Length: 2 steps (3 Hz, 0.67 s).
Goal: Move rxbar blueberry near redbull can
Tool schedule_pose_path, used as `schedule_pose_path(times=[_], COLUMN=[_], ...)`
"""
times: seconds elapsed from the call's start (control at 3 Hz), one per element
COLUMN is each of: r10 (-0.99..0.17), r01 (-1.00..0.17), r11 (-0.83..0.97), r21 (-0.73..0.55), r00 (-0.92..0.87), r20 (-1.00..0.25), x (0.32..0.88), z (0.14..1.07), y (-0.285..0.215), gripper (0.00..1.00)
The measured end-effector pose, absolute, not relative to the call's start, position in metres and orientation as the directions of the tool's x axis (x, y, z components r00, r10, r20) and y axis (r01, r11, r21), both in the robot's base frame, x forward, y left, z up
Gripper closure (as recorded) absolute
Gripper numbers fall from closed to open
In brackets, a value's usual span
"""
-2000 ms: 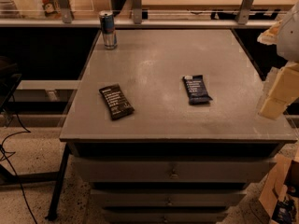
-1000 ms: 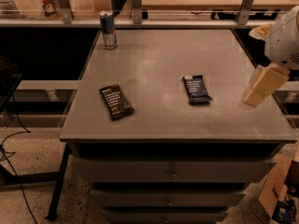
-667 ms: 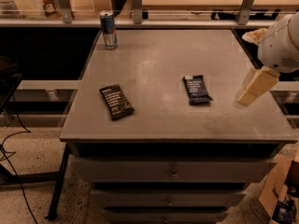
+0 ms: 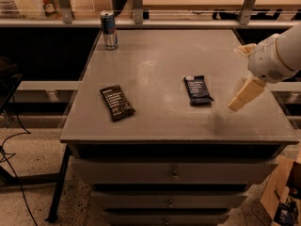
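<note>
A grey table [image 4: 155, 51] fills most of the view, with a stack of drawers [image 4: 174, 173] below its front edge. Behind it runs a shelf [image 4: 188, 4] with metal posts.

The white arm [image 4: 277, 55] comes in from the right edge, above the table's right side. Its gripper [image 4: 242, 98] points down and to the left, hanging over the right part of the tabletop, just right of the blue bar and not touching it. Both tan fingers of it show, and they are wide apart. It holds nothing that can be seen.

A cardboard box [image 4: 282, 197] stands on the floor at the lower right, and dark cables [image 4: 14, 140] trail over the floor at the left.

The can [image 4: 109, 29] stands upright at the far left corner of the table, close to the back edge.

The black bar [image 4: 117, 102] lies flat near the front left, turned at a slant.

The blue bar [image 4: 197, 89] lies flat right of the table's middle, its long side running roughly front to back. It is well apart from the can, with a wide stretch of tabletop between them, and also apart from the black bar.
</note>
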<state>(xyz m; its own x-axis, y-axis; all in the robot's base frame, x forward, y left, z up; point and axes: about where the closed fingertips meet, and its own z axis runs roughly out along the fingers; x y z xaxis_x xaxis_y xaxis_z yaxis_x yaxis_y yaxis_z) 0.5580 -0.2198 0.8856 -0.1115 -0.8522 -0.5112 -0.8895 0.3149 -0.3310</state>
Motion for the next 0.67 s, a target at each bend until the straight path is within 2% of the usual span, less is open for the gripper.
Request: schedule_pose_path(times=[0.67], r10=[-0.809], r01=[-0.897], r11=[0.329], r21=[-0.297], r00=[-0.105], r20=[-0.579], x=[0.5756], z=[0.8635], y=[-0.2126], gripper=[0.0])
